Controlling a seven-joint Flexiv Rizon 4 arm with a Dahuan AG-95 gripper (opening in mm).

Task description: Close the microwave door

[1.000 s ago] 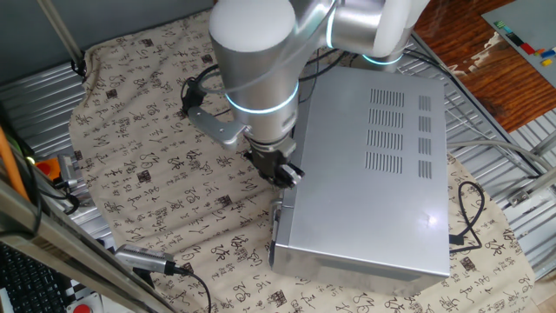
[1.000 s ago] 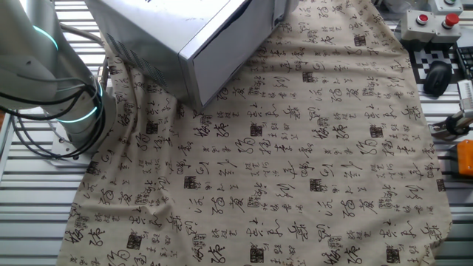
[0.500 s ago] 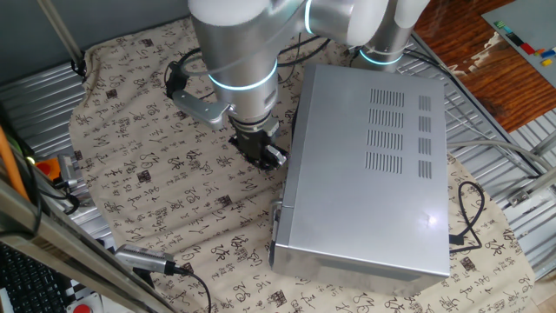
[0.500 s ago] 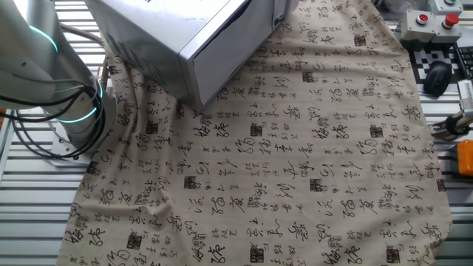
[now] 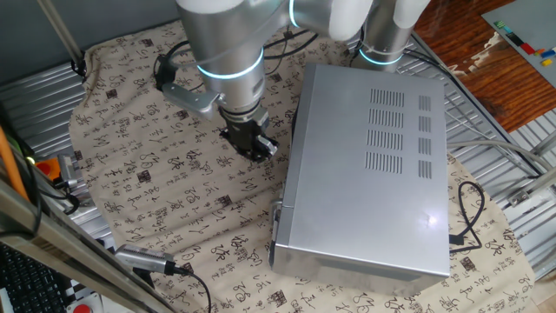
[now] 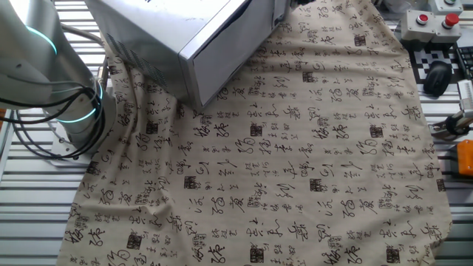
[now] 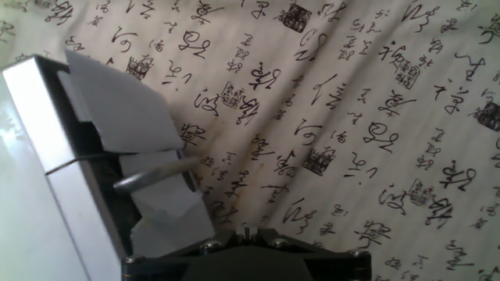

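The microwave point(image 5: 373, 165) is a silver-grey box with vent slots on top, at the right of one fixed view. It also shows at the top left of the other fixed view point(image 6: 148, 29). The microwave door point(image 6: 229, 44) lies flat against the front, with no gap showing. My gripper point(image 5: 259, 149) hangs over the cloth just left of the front and clear of it. Its fingers look pressed together and hold nothing. In the hand view the microwave's silver front edge point(image 7: 43, 117) fills the left side, and my gripper point(image 7: 250, 231) only shows at the bottom edge.
A beige cloth with black characters point(image 6: 295, 162) covers the table. The black power cord point(image 5: 469, 213) loops at the microwave's right. The arm's base point(image 6: 63, 103) stands beside the microwave. Button boxes and tools point(image 6: 436, 29) lie at the table's edge.
My gripper has moved back along the microwave's front and away from it, out over the cloth. The microwave and door have not moved.
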